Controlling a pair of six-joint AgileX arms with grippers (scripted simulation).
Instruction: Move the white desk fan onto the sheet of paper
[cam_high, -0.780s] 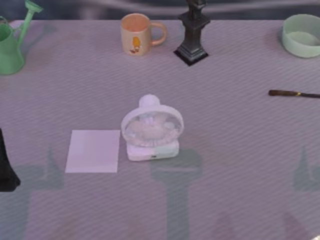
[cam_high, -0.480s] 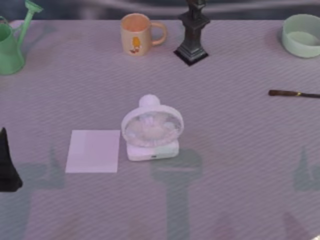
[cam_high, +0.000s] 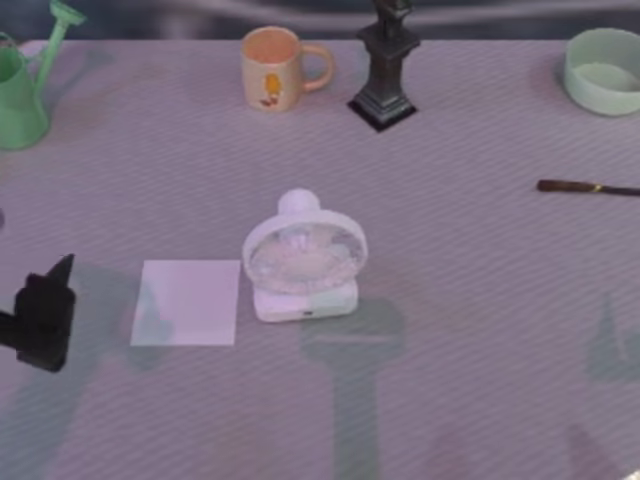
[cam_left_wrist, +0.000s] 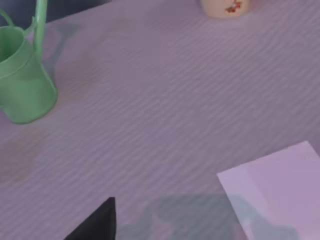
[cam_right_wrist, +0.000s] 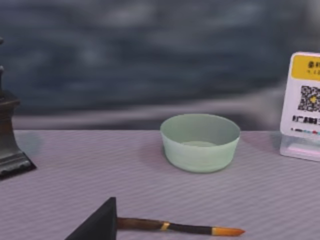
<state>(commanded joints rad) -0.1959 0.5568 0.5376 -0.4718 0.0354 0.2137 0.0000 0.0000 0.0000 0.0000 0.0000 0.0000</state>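
The white desk fan (cam_high: 303, 262) stands upright near the table's middle, its round grille facing up toward the camera and its base just to the right of the sheet of paper (cam_high: 187, 302), with a small gap between them. The paper lies flat and bare, and its corner also shows in the left wrist view (cam_left_wrist: 280, 190). My left gripper (cam_high: 45, 318) hovers to the left of the paper, apart from it, casting a shadow on the paper's left part. My right gripper (cam_right_wrist: 100, 225) shows only as a dark tip in its own wrist view and is outside the top view.
A green watering can (cam_high: 20, 90) stands at the back left, a peach mug (cam_high: 272, 68) and a dark statuette (cam_high: 385, 70) at the back middle. A pale green bowl (cam_high: 603, 70) sits at the back right, a paintbrush (cam_high: 585, 187) in front of it. A QR card (cam_right_wrist: 305, 105) stands beside the bowl.
My left gripper has moved in from the table's left edge toward the paper, and its shadow now falls on the paper. The fan and paper have not moved.
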